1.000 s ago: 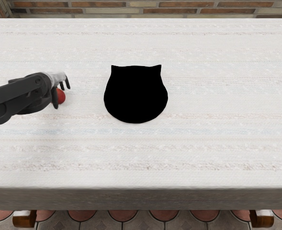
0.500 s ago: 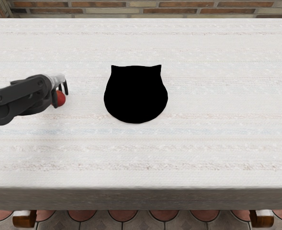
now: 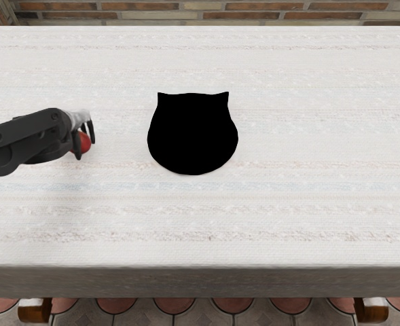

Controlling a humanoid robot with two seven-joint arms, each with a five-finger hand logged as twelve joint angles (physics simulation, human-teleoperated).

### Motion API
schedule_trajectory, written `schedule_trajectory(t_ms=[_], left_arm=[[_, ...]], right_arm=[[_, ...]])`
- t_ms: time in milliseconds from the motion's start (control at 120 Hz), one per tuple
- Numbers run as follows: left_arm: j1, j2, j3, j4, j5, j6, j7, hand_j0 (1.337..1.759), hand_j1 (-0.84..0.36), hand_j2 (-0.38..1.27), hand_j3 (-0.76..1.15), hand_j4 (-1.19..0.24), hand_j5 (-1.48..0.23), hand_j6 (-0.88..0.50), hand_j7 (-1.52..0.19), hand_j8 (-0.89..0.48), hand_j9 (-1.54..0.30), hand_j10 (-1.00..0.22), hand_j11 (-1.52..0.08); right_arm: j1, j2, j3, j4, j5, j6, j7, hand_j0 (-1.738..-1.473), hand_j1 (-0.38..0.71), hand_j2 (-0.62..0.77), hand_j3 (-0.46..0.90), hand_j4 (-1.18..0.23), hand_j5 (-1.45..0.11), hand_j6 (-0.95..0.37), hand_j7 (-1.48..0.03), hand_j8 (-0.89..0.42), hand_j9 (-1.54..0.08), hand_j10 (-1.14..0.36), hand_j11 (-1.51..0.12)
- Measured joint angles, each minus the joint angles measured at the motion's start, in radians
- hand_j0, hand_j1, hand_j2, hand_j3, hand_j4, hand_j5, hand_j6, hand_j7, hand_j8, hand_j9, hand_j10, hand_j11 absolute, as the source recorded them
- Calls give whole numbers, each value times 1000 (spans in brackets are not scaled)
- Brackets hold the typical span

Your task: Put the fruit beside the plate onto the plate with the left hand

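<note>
- The fruit (image 3: 85,142) is small, round and glossy red, mostly hidden under the left hand (image 3: 77,133).
- It sits on the white bench (image 3: 288,204) near its left edge, well apart from the black, cat-eared plate (image 3: 193,136) at the centre.
- The dark-tipped fingers (image 3: 91,130) curl down around the fruit, closing on it from above.

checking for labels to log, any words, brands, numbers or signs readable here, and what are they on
None: no readable text shows anywhere in the head view.
The black cat-shaped plate is plain, the red fruit gripped by the left hand shows no sticker, and the white table and brick wall carry no writing.
</note>
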State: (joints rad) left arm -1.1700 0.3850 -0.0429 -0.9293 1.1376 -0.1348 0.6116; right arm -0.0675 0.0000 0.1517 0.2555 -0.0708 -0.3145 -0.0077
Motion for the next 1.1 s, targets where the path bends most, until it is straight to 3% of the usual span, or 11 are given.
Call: schedule_trajectory(t_ms=[142,292,475,733,858,942,992,1100], left_arm=[[-54,1,-2,-20,-74,-8,0,1649,-408,438,0,-749,-993,-320,-991,-326,-998,-561,-1015],[-93,2,-19,-55,-147,-9,-1,1649,-440,448,0,-731,-1032,-291,-1014,-273,-1028,-563,-1056],[-107,6,-129,-122,-184,-11,-1,1645,-472,457,0,-670,-1100,-257,-1073,-223,-1076,-542,-1116],[-164,-17,-187,-201,-232,-12,-1,1642,-404,358,0,-696,-1154,-269,-1102,-252,-1112,-561,-1152],[-178,-87,-191,-224,-254,-13,-1,1642,-385,313,0,-707,-1160,-271,-1107,-260,-1118,-582,-1155],[-171,-98,-192,-228,-261,-14,-1,1642,-405,359,0,-709,-1166,-276,-1109,-265,-1120,-574,-1157],[-166,-99,-192,-229,-261,-11,-1,1645,-376,327,0,-684,-1062,-296,-1011,-273,-1022,-578,-1058],[-165,-104,-192,-229,-260,-4,-1,1650,-171,209,0,-481,-726,-252,-696,-239,-703,-418,-724]], right_arm=[[0,0,0,0,0,0,0,-1658,-349,0,0,0,0,0,0,0,0,0,0],[0,0,0,0,0,0,0,-1658,-349,0,0,0,0,0,0,0,0,0,0],[0,0,0,0,0,0,0,-1658,-349,0,0,0,0,0,0,0,0,0,0],[0,0,0,0,0,0,0,-1658,-349,0,0,0,0,0,0,0,0,0,0],[0,0,0,-1,0,0,0,-1658,-349,0,0,0,0,0,0,0,0,0,0],[0,0,0,-1,0,0,0,-1658,-349,0,0,0,0,0,0,0,0,0,0],[0,0,0,-1,0,0,0,-1658,-349,0,0,0,0,0,0,0,0,0,0],[0,0,0,-1,0,0,0,-1658,-349,0,0,0,0,0,0,0,0,0,0]])
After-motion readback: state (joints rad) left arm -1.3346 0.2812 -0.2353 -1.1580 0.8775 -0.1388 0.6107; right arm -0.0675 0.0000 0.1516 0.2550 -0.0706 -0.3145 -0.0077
